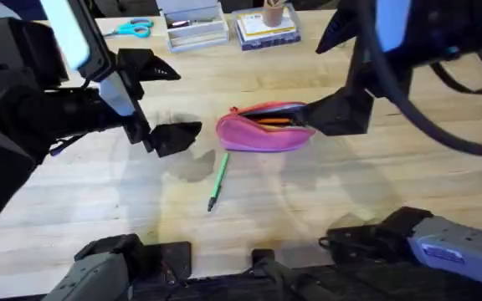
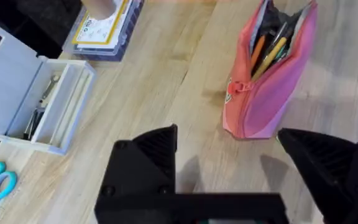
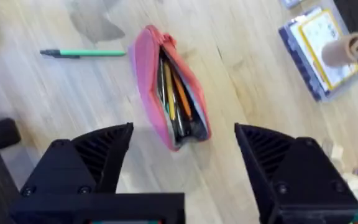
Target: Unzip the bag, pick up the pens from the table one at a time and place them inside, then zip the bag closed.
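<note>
The pink bag (image 1: pixel 262 130) lies mid-table with its orange-red zipper open and several pens showing inside (image 3: pixel 173 102). One light-green pen (image 1: pixel 217 180) lies on the table (image 1: pixel 375 184) just in front and to the left of the bag, also seen in the right wrist view (image 3: pixel 82 53). My left gripper (image 1: pixel 187 100) hovers open to the left of the bag, which shows ahead of it (image 2: pixel 266 81). My right gripper (image 1: pixel 315 79) hangs open at the bag's right end, both fingers well above it. Nothing is held by either gripper (image 2: pixel 229 143) (image 3: pixel 185 140).
At the table's far edge stand a clear plastic box (image 1: pixel 192 25), blue-handled scissors (image 1: pixel 132 29) and a stack of cards (image 1: pixel 266 29) with a cup on it. Bare wood lies in front of the bag and to the right.
</note>
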Controlling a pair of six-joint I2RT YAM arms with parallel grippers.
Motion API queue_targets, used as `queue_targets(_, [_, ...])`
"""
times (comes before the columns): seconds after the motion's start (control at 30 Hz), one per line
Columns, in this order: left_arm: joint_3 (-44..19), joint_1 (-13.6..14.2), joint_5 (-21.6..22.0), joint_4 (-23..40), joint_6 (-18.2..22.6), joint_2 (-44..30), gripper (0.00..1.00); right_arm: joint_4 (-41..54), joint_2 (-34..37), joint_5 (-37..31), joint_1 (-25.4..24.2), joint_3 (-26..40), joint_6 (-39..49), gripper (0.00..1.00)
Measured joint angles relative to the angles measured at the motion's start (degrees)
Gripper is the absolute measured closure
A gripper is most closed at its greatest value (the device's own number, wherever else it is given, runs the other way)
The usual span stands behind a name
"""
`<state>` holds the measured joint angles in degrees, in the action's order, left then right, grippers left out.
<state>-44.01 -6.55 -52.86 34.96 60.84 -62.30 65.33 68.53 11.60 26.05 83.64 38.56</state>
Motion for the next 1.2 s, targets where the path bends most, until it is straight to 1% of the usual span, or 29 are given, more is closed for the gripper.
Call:
queue_targets(0.1, [0.0, 0.0, 0.0, 0.0, 0.0, 0.0, 0.007, -0.4, -2.5, 0.0, -1.5, -2.1, -0.1, 0.003])
queue_targets(0.2, [0.0, 0.0, 0.0, 0.0, -0.4, 0.0, 0.007, -2.0, -5.7, 0.0, -4.4, -6.8, -0.3, 0.003])
queue_targets(0.47, [-0.1, 0.0, 0.2, 0.0, -5.3, 0.0, 0.007, -9.2, -14.2, 0.0, -13.9, -21.1, -6.4, 0.005])
queue_targets(0.57, [-1.0, 0.9, 2.0, 0.2, -7.4, 0.0, 0.007, -11.4, -16.0, 0.0, -16.6, -25.1, -9.4, 0.005])
queue_targets(0.67, [-2.3, 3.9, 6.5, 0.1, -10.2, 0.4, 0.007, -12.2, -16.6, 0.0, -17.9, -27.5, -11.3, 0.005])
queue_targets(0.8, [-3.0, 9.5, 14.0, 0.2, -14.6, 2.8, 0.007, -12.5, -16.6, 0.0, -18.0, -28.1, -12.5, 0.005])
queue_targets(0.87, [-3.2, 12.6, 17.4, 0.6, -17.4, 4.3, 0.007, -12.6, -16.6, 0.0, -18.0, -28.1, -12.9, 0.005])
queue_targets(0.97, [-3.5, 17.4, 22.2, 2.0, -22.8, 6.5, 0.007, -12.6, -16.6, 0.0, -18.0, -28.1, -13.1, 0.004])
queue_targets(1.2, [-3.5, 28.7, 31.1, 6.5, -38.8, 9.2, 0.007, -12.6, -16.6, 0.0, -18.0, -28.1, -13.1, 0.005])
